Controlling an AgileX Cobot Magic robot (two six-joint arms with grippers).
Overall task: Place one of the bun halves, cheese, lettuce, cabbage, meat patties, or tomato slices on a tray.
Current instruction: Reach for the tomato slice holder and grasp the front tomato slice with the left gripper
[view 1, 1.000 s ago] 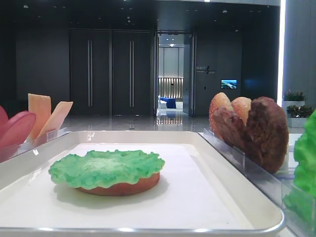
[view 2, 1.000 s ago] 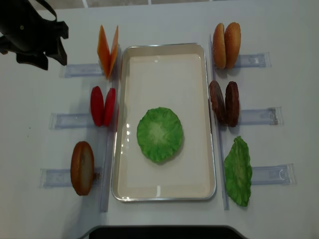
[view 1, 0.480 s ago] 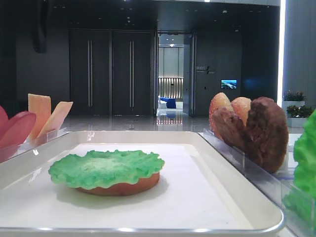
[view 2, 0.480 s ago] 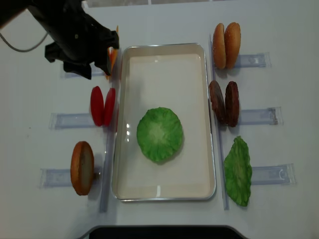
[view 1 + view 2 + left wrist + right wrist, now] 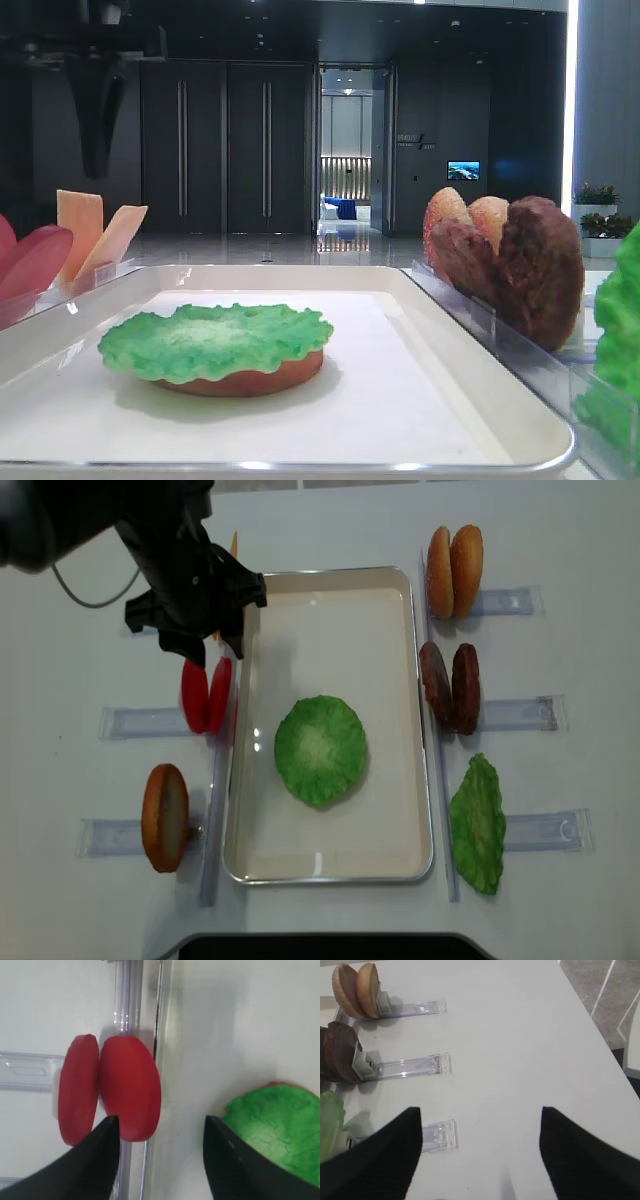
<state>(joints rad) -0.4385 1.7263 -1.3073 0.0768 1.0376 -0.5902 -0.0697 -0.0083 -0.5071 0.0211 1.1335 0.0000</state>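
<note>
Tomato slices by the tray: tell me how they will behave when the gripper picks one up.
The tomato slices stand on edge in a clear rack and hold their disc shape, so probably stiff. Their smooth, glossy faces may slip between the open left gripper's fingers. Standing upright, one could tip or roll if nudged.

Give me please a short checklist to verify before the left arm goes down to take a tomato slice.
1. Left gripper open: ok, its fingers stand wide apart in the wrist view.
2. Gripper above the tomato slices: ok, both slices show between and beside the fingers.
3. Slices standing upright in their clear rack: ok, two side by side, touching.
4. Nearest slice centred between the fingers: not ok, it sits toward the left finger.
5. Place to put it on the tray: ok, the lettuce lies on a bun half in the middle.
6. Right gripper out of the way: ok, open over the bare table on the right.
</note>
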